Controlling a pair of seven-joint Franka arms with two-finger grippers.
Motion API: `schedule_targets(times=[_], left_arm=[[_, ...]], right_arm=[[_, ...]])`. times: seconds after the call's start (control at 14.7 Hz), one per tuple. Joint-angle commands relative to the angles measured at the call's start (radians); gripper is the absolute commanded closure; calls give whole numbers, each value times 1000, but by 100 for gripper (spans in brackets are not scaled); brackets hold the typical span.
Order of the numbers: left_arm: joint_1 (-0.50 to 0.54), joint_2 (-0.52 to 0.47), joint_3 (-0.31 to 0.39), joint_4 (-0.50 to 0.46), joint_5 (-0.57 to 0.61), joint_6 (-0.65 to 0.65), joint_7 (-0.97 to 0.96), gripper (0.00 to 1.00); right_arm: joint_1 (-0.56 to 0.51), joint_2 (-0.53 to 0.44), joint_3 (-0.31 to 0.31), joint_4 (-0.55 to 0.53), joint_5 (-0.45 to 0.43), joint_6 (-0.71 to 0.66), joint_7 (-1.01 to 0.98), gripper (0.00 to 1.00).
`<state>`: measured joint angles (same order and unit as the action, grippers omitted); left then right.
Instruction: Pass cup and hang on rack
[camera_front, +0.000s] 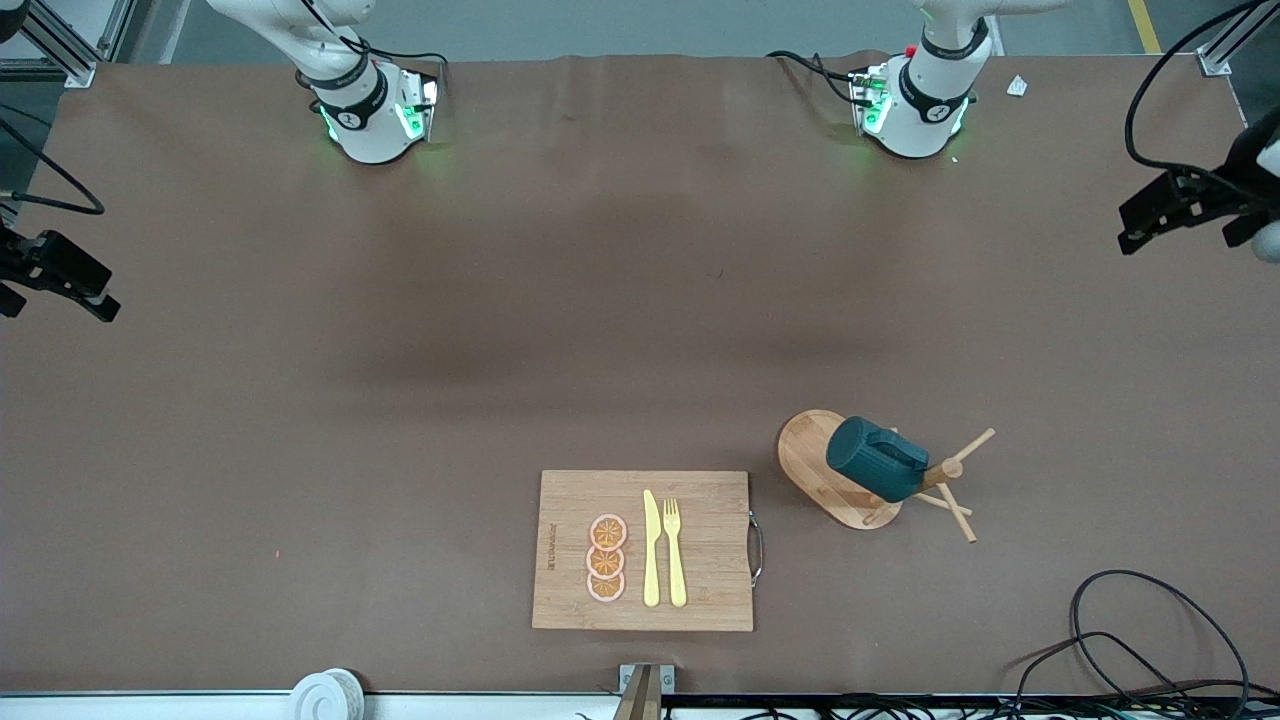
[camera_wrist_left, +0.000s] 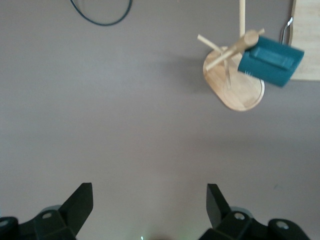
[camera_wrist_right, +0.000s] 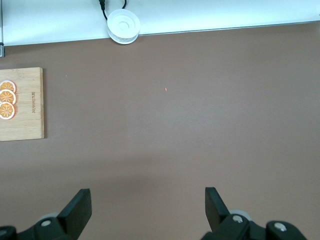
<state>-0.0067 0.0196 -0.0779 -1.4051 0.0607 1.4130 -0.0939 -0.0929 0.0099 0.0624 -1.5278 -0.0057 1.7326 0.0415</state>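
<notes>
The dark teal cup (camera_front: 878, 458) hangs tilted on a peg of the bamboo rack (camera_front: 805, 452), near the front camera toward the left arm's end of the table. Both also show in the left wrist view, the cup (camera_wrist_left: 270, 60) on the rack (camera_wrist_left: 240, 95). My left gripper (camera_wrist_left: 149, 200) is open and empty, held in the air over bare table well away from the rack. My right gripper (camera_wrist_right: 147, 202) is open and empty, up over bare table toward the right arm's end. My left arm is moving; my right arm waits.
A bamboo cutting board (camera_front: 700, 540) with a metal handle lies beside the rack, bearing three orange slices (camera_front: 606, 558), a yellow knife and a fork. A white tape roll (camera_front: 325, 693) sits at the table's near edge. Black cables (camera_front: 1150, 640) lie near the rack.
</notes>
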Motion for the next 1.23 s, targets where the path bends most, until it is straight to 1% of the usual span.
schedule_targets(times=[0.0,0.14,0.27,0.41,0.68,0.89,1.02,1.16], left_arm=[[8,-110,23,-138,-51,17,40,0],[22,-165,9,-208,-53,44,40,0],[39,-202,-14,-247,-53,46,40,0],[51,-217,-65,-256,-53,37,23,0],[42,-214,-71,-252,-55,34,36,0],[-2,-207,-43,-239,-53,38,28,0],[-64,-199,16,-230,-53,38,29,0],[-72,-188,24,-224,-55,38,26,0]], right_arm=[[-22,4,19,15,0,-15,0,0],[-21,4,19,15,1,-16,-2,0],[-21,4,19,15,1,-31,0,0],[-22,2,19,15,4,-56,0,0],[-21,2,19,17,4,-64,1,0],[-22,2,19,24,4,-64,1,0],[-24,1,19,26,3,-64,1,0],[-24,2,19,26,3,-64,1,0]])
